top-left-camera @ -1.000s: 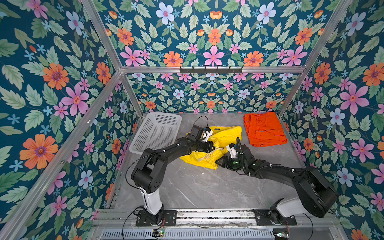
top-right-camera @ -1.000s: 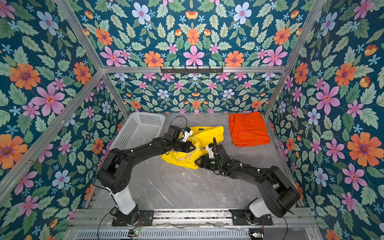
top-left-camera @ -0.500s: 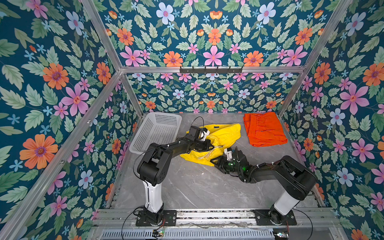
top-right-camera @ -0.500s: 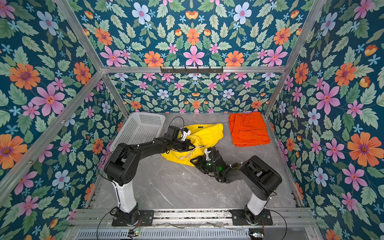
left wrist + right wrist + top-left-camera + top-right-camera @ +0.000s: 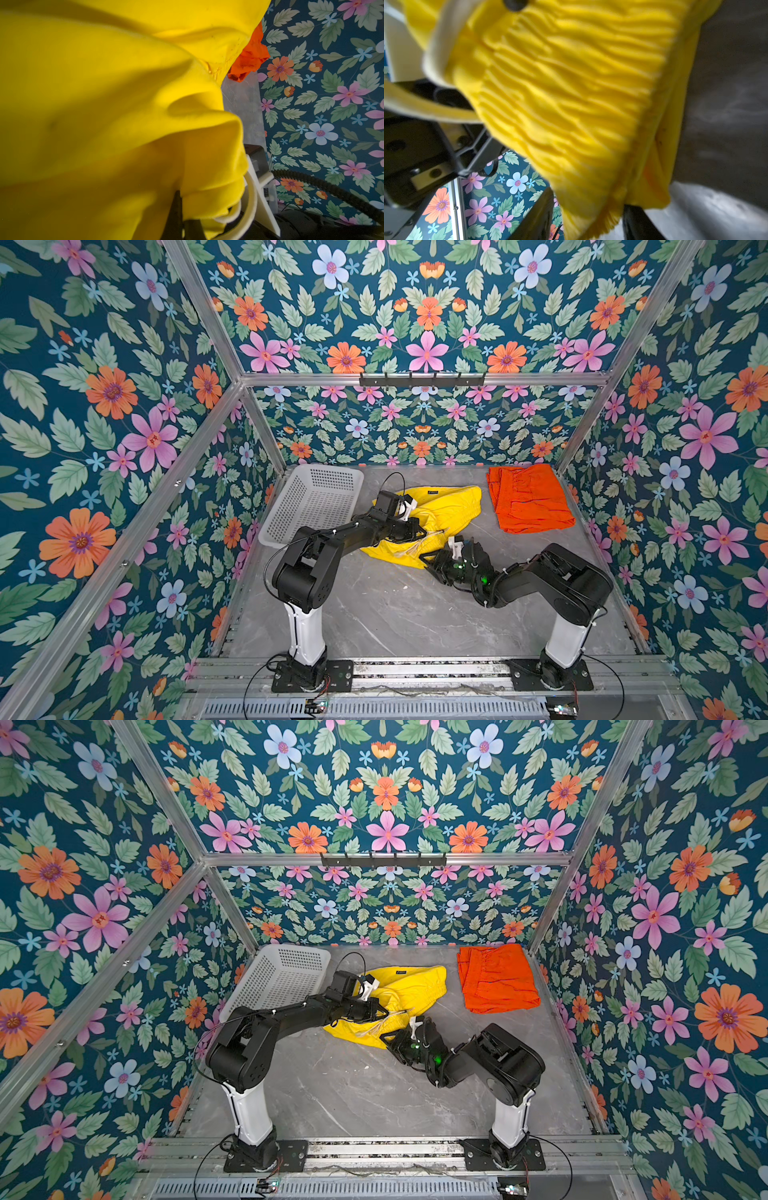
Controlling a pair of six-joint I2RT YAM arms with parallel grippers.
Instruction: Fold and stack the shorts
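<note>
Left claw [image 5: 417,533]: I have it closed tight on a bunched fold of the yellow shorts [image 5: 451,510]. My left wrist view shows the fabric pinched between my dark fingers [image 5: 177,207] and draping across about the left two thirds of the picture. Right claw [image 5: 429,562]: in both top views it sits low at the near edge of the same yellow pair, just beside my left claw. In my right wrist view its jaws stand apart, one on each side of a corner of the gathered elastic waistband, with the fabric filling most of the gap. One finger [image 5: 636,223] touches the cloth, but I cannot confirm a firm clamp there. A pale drawstring [image 5: 437,52] loops past the waistband close to my left claw's body. The yellow shorts lie crumpled near the middle of the grey marbled table [image 5: 395,614]. Their far part is spread flat and their near part is gathered up between my two claws. The orange shorts [image 5: 528,497] lie folded flat at the far right corner of the table, apart from the yellow pair and touched by neither claw. The white perforated basket [image 5: 291,506] stands at the far left, beside my left arm, and no garment shows in it. The pairs are not yet stacked.
</note>
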